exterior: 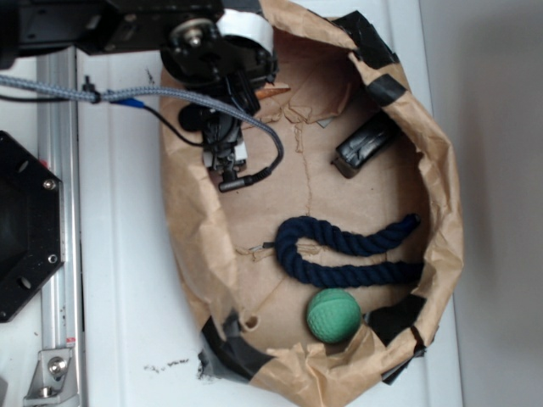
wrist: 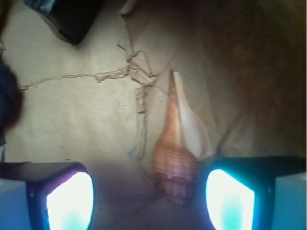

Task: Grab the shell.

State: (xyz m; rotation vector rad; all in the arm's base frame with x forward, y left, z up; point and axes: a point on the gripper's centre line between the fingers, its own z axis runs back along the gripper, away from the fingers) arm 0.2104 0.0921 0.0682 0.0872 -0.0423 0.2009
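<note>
— What sort of place is this?
— A robot lab bench: white tabletop [exterior: 127, 322], aluminium rail [exterior: 61, 212], black mounting plate [exterior: 21, 229], cabled arm [exterior: 212, 51].
— And the taped brown paper tray [exterior: 195, 246]?
— A makeshift test bin.

Flat, even daylight washes my exterior view; the white worktop [exterior: 127, 297] is bright and nearly shadowless. My wrist view is dimmer, warm and soft. My claw [wrist: 149, 201] pads [wrist: 69, 201] glare blown-out cyan, blurred. Right of the shell [wrist: 178, 143], the paper falls into dark shadow.
</note>
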